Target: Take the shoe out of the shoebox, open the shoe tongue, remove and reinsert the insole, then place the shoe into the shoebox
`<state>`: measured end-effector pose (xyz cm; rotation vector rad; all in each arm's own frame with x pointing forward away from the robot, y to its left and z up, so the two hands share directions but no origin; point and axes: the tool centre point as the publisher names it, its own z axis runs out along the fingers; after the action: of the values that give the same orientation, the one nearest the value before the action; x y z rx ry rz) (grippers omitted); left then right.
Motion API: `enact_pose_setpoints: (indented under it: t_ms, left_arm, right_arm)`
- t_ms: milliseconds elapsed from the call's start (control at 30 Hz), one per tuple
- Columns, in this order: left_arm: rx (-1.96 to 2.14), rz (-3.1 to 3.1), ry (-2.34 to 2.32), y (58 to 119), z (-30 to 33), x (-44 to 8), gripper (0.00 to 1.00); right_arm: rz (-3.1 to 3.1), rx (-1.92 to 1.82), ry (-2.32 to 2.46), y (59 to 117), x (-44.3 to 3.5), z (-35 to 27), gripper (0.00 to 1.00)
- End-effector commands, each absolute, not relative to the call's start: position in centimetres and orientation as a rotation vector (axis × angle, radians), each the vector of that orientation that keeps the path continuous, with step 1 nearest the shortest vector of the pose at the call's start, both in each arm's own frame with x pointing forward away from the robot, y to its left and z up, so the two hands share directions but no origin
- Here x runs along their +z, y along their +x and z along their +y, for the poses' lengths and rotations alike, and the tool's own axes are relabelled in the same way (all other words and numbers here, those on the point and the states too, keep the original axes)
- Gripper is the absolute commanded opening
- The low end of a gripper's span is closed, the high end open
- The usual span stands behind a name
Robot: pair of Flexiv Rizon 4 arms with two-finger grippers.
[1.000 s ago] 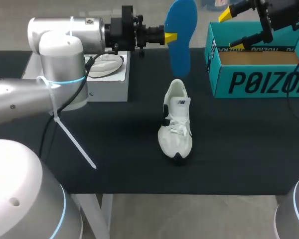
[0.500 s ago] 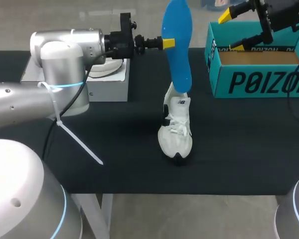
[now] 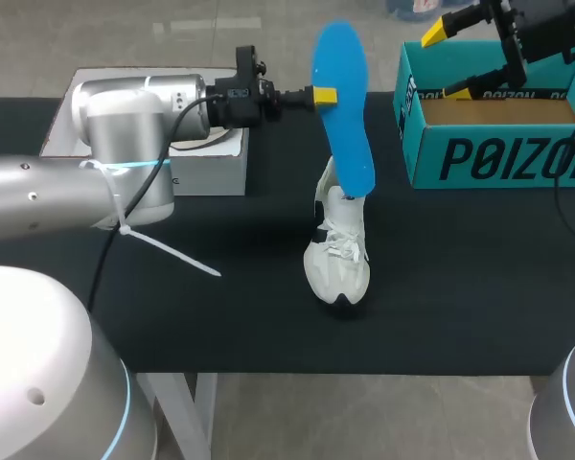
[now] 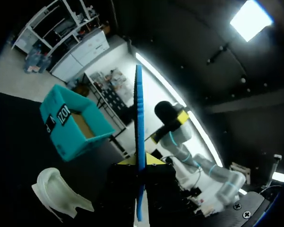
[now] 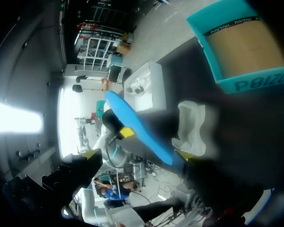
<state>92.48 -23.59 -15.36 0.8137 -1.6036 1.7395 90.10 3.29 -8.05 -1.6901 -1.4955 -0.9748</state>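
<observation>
Edge-on and pinched in the left hand (image 4: 137,161) by the left wrist view, broad-faced from above, one blue insole (image 3: 343,105) tilted over one white shoe (image 3: 338,249) at the middle of the tabletop (image 3: 220,316), right hand (image 3: 448,59) spread above one teal shoebox (image 3: 489,158) at the far right edge, brown cardboard floor showing.

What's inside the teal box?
Only a bare brown cardboard bottom shows inside the teal cardboard shoebox. Its front wall hides the nearest strip of the floor.
</observation>
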Motion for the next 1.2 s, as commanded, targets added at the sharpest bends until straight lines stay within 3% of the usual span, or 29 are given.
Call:
enact_pose_setpoints:
  t_ms: [33, 367, 1200]
  left_arm:
    - [1.218, -1.204, 1.073, 93.1, -23.6, -15.4, 0.00]
    - [1.218, -1.204, 1.073, 93.1, -23.6, -15.4, 0.00]
    - [1.169, -1.163, 1.079, 94.1, -26.6, -12.9, 0.00]
  right_arm:
    - [-1.497, -0.971, -1.700, 90.0, -8.0, 3.3, 1.00]
    - [-1.566, -0.957, -1.750, 90.0, -6.3, 3.9, 1.00]
    - [-2.207, -0.497, -2.200, 89.5, -2.3, 6.9, 1.00]
